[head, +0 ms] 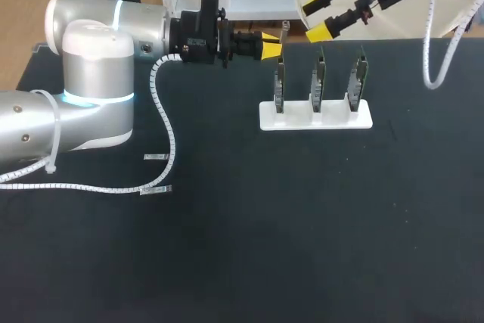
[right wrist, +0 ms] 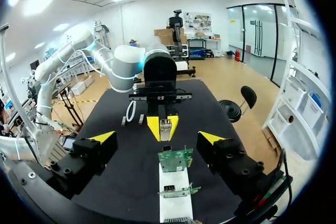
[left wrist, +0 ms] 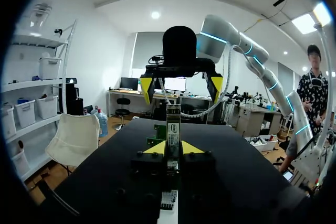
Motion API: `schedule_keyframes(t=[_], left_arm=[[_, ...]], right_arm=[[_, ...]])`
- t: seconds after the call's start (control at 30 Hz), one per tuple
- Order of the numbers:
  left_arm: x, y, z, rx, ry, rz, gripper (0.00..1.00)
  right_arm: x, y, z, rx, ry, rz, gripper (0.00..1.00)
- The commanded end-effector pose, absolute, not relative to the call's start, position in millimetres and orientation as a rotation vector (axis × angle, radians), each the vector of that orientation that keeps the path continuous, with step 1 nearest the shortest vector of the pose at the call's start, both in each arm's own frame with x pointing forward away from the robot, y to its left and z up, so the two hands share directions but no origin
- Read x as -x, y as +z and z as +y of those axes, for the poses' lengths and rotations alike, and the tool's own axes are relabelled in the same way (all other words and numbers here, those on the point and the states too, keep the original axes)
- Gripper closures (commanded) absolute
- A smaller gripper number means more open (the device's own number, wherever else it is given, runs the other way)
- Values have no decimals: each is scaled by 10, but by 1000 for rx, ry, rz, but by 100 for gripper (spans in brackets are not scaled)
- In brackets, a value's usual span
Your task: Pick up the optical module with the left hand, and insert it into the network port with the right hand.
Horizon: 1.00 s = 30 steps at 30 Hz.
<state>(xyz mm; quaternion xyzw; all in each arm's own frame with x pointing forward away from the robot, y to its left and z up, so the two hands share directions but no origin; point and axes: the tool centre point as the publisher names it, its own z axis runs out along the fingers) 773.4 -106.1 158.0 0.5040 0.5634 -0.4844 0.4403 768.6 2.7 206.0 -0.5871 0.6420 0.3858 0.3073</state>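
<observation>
Toward twelve o'clock over the black tabletop (head: 249,247), gripped from both sides in the closed yellow tips of the left claw (head: 272,47): a slim silver metal optical module (left wrist: 173,121), held clear of the surface, free end reaching out past the fingertips. At one o'clock, facing it and apart from it, the right claw (head: 316,18), spread wide and holding nothing. Lower down, at about five o'clock from the left claw, a white plastic rack (head: 316,119) carrying three upright green circuit boards (head: 318,81). Network port presumably on one of these, too small to pick out for certain.

Judged to be the handover step. To do it well:
- Bring the right claw in square, one finger on each flat side of the module's exposed end, without knocking the boards below.
- Close firmly before loosening the left claw, never the other way round.
- Grip far enough back to leave the plug end free for insertion.
- Keep the module level, then draw straight away along its length.
- Watch for slipping or twisting on the smooth metal.
</observation>
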Motion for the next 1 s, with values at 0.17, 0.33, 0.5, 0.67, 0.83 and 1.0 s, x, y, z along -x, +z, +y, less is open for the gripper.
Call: schedule_keyframes(t=[0.17, 0.33, 0.5, 0.67, 0.83, 1.0], left_arm=[[-7755, 1573, -1062, -1255, -1206, 1396, 100], [-7755, 1573, -1062, -1255, -1206, 1396, 100], [-7755, 1573, -1062, -1255, -1206, 1396, 100], [-7755, 1573, -1062, -1255, -1206, 1396, 100], [-7755, 1573, -1062, -1255, -1206, 1396, 100], [-7755, 1573, -1062, -1255, -1206, 1396, 100]], right_arm=[[-7685, 2009, 106, 1603, 1127, 1666, 0], [-7653, 1985, 158, 1580, 1123, 1667, 0], [-7665, 1976, 215, 1562, 1089, 1667, 0], [-7691, 1974, 262, 1542, 1072, 1669, 0], [-7684, 1967, 303, 1556, 1068, 1667, 0], [-7690, 1964, 344, 1565, 1071, 1667, 0]])
